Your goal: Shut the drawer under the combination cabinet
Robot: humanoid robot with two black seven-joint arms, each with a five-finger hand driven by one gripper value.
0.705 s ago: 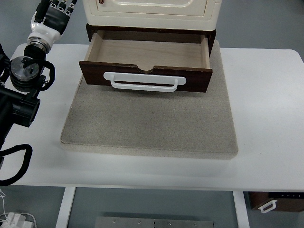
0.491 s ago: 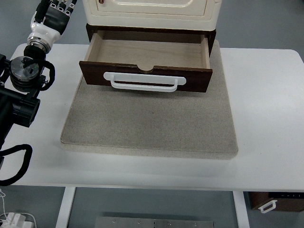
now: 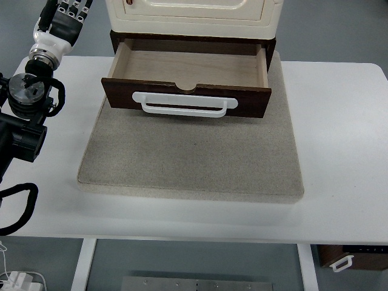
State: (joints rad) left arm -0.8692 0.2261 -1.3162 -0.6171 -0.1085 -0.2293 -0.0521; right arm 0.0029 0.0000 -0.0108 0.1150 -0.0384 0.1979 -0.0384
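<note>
Gaping dark wooden drawer (image 3: pixel 188 73), white looped handle (image 3: pixel 184 104)

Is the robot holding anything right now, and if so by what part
Nothing is held. The left hand is up at the far left, apart from the open drawer, and its white handle is untouched. The right hand is not in view.

The cabinet (image 3: pixel 194 15) is cut off by the picture's top edge, so only its lowest cream part shows. The left hand (image 3: pixel 65 17) sits at the top left corner, its fingertips running out of the picture; whether the fingers are spread or curled cannot be told. The drawer (image 3: pixel 189 76) has its back end hidden under the cabinet. The left arm (image 3: pixel 24 109) is cropped by the left edge. At the bottom right corner a dark brown object with a white handle (image 3: pixel 351 257) below the bench (image 3: pixel 339 151) is cut by the edge.
</note>
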